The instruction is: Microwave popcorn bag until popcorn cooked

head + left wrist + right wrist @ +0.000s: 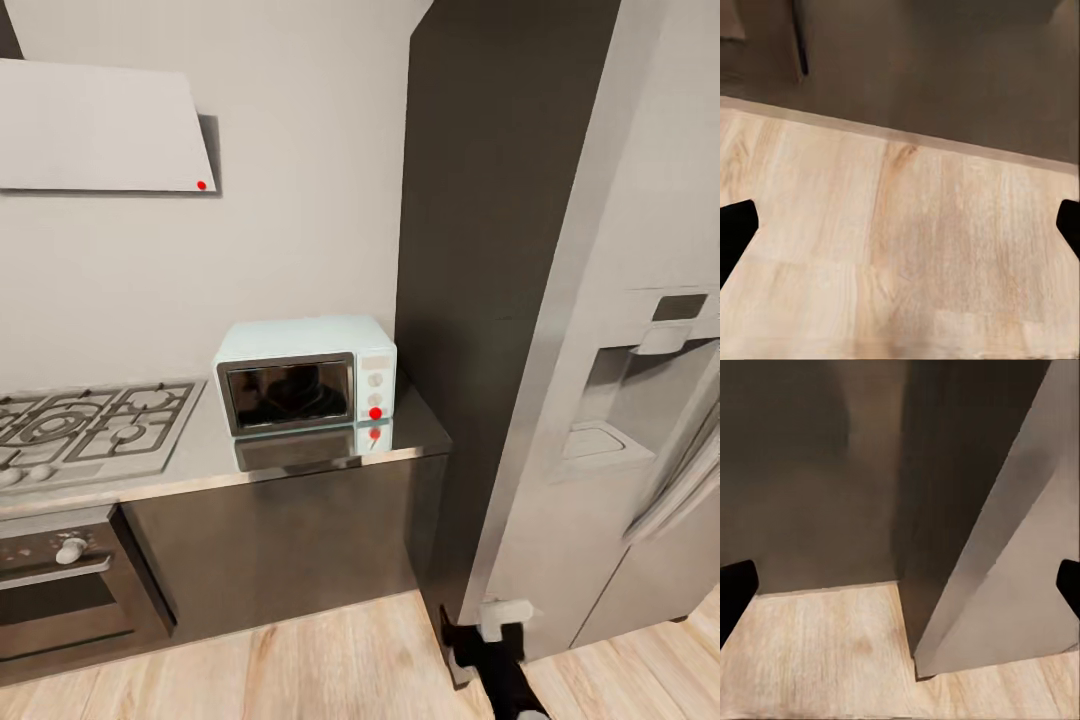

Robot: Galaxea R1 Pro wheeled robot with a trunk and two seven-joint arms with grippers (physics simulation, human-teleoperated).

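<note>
The pale mint-blue microwave (305,375) stands with its dark glass door shut on the grey shiny countertop (415,425), at its right end against a tall dark panel. The popcorn bag is out of view. My left gripper (900,225) is open, its black fingertips (735,229) wide apart over wooden floor in front of dark cabinets. My right gripper (900,585) is open too, with nothing between its fingers, facing the foot of the dark panel and the grey fridge side. Part of my right arm (500,650) hangs low by the fridge corner.
A gas hob (85,425) with grey grates lies left of the microwave, with a dark built-in oven (60,590) under it. A big grey fridge (610,400) with a dispenser stands at the right. A range hood (100,130) hangs on the wall. Wooden floor (300,660) runs along the cabinets.
</note>
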